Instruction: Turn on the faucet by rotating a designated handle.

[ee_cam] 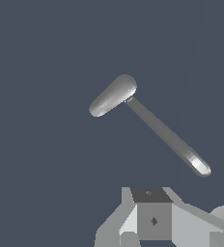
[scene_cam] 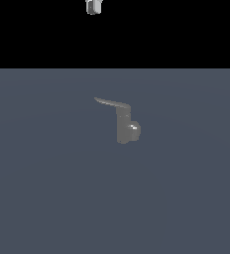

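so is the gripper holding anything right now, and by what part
Nothing is held. The gripper sits far above the faucet, well clear of its handle.

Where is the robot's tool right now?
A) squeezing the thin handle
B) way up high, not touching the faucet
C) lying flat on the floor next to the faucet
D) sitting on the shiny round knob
B. In the exterior view the tool sits at the very top of the picture, far above the faucet, with its handle untouched.
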Tool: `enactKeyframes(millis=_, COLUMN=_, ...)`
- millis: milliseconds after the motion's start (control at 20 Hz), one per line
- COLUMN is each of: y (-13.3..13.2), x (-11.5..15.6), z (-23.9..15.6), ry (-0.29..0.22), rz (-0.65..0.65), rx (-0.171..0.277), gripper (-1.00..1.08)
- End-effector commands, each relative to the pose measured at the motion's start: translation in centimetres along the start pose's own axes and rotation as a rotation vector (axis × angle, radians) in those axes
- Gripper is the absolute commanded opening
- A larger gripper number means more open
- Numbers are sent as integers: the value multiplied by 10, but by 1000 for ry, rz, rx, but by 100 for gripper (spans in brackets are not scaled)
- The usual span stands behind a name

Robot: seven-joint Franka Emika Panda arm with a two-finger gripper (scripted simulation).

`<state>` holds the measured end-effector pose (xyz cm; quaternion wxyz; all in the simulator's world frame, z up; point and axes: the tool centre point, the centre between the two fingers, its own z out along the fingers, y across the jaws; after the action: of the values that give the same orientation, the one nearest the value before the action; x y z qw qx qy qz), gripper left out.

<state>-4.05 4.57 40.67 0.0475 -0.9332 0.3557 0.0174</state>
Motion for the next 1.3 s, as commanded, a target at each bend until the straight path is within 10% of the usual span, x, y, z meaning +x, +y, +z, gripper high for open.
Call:
enactKeyframes(millis=0, y=-10, x=12, z=14, ry=-1, rz=72, rx=-1, gripper=-100)
enactKeyframes(millis=1250, y=-80, x=112, z=191, ry=64, rz=738, rx=-37, gripper=-100)
